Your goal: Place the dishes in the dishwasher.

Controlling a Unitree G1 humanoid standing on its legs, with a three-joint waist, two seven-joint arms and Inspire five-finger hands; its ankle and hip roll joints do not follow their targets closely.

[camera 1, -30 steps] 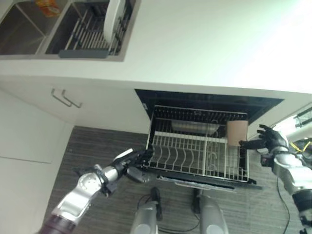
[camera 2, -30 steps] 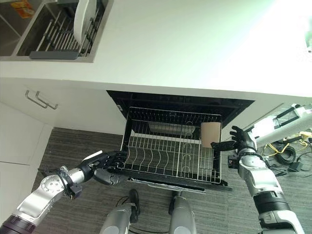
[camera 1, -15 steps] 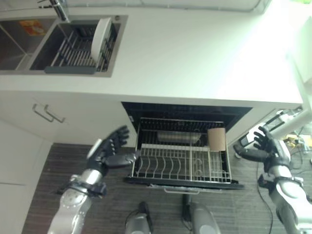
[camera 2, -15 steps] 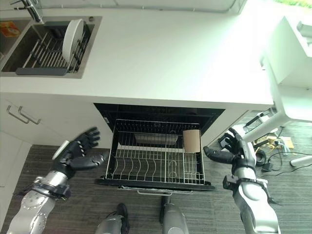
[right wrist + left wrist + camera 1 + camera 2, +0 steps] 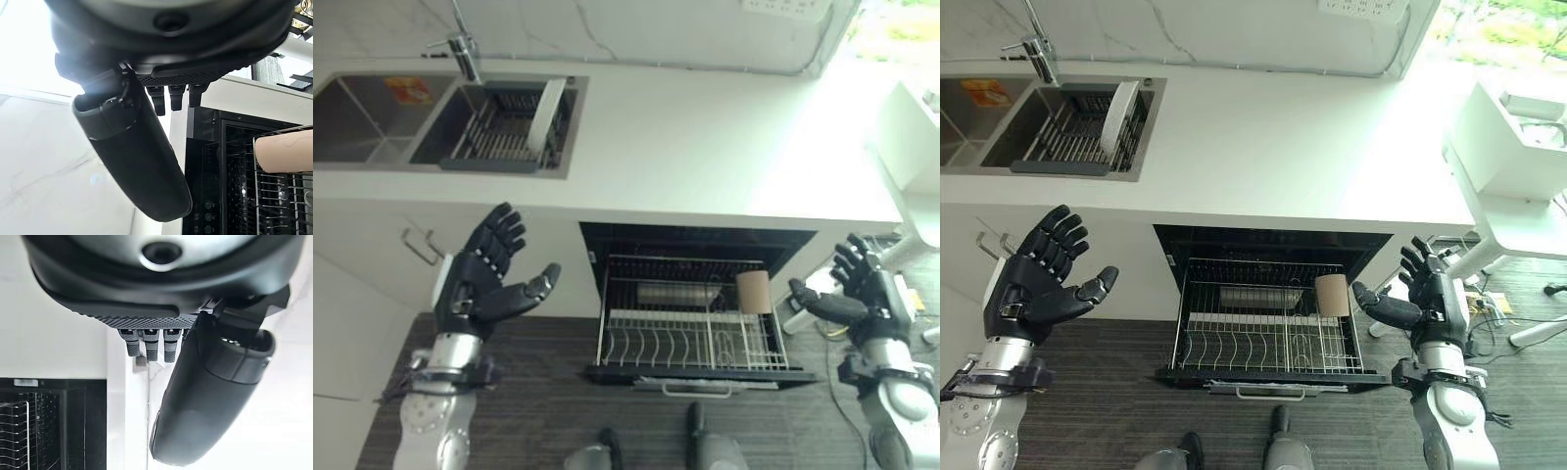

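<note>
Inside, the pulled-out dishwasher rack (image 5: 1268,338) holds a tan cup (image 5: 1333,294); both hands' fingers spread, empty.

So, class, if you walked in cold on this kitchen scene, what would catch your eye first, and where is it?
The pulled-out dishwasher rack below the white counter, with a tan cup at its right side. Either side of it, the left hand and right hand hang open, holding nothing. Then a white plate standing on edge in the sink rack, far left.

Dark hands (image 5: 480,284), silver-grey arms (image 5: 426,436)
</note>
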